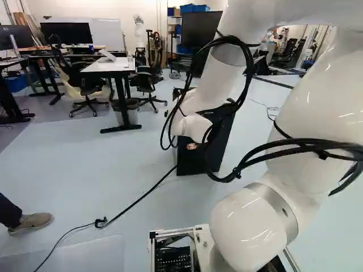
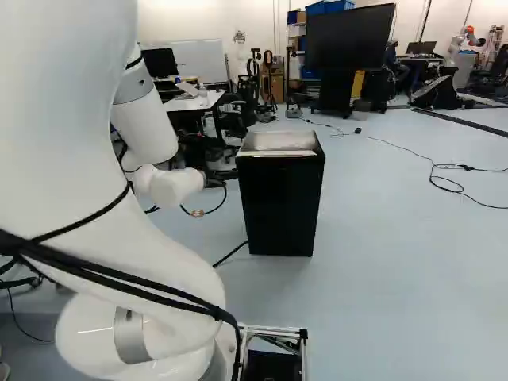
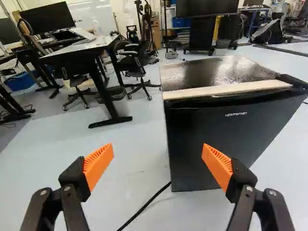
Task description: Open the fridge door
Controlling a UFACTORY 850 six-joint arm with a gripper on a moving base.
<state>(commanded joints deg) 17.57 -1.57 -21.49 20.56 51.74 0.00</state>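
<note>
A white robot arm (image 2: 155, 131) reached toward a small black fridge (image 2: 282, 202) standing upright on a pale floor. The gripper (image 3: 158, 156) was wide open, its orange pads (image 3: 98, 166) well apart, holding nothing. The fridge lay ahead of it, mostly to its right, the door (image 3: 216, 132) seemingly shut and facing the arm. The door's tall left edge ran upright, ahead of the gap between the pads; the coming move probably turned on reaching that edge.

fridge top (image 3: 216, 71): glossy | fridge front (image 3: 211, 130): smooth, matt | arm (image 1: 247, 229): glossy, smooth
</note>
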